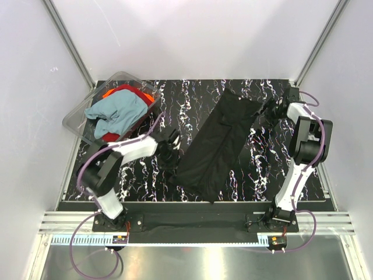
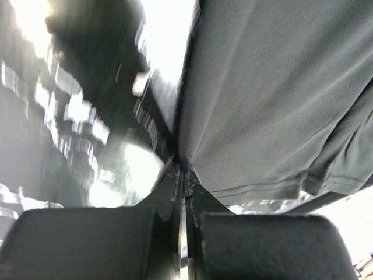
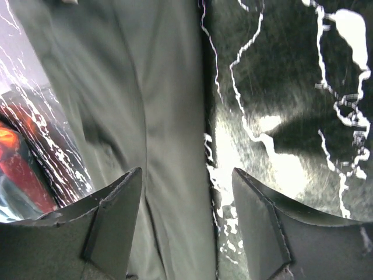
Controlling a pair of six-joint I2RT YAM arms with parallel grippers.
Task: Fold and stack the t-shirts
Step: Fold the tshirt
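The black t-shirt (image 1: 218, 140) lies folded into a long strip, slanting across the marbled table. My left gripper (image 1: 175, 153) is at the strip's lower left edge. In the left wrist view the gripper (image 2: 184, 170) is shut on the black t-shirt (image 2: 274, 93), pinching its edge near the hem. My right gripper (image 1: 263, 114) is at the strip's upper right edge. In the right wrist view the gripper (image 3: 186, 175) is open, low over the edge of the black t-shirt (image 3: 145, 116). The teal-blue t-shirt (image 1: 119, 111) and the red-orange t-shirt (image 1: 135, 92) lie crumpled in the tub.
A clear plastic tub (image 1: 78, 116) stands at the table's back left corner, tilted over the edge. White walls with metal rails close in the table (image 1: 262, 169) on three sides. In the right wrist view the tub's red contents (image 3: 14, 157) show at the far left.
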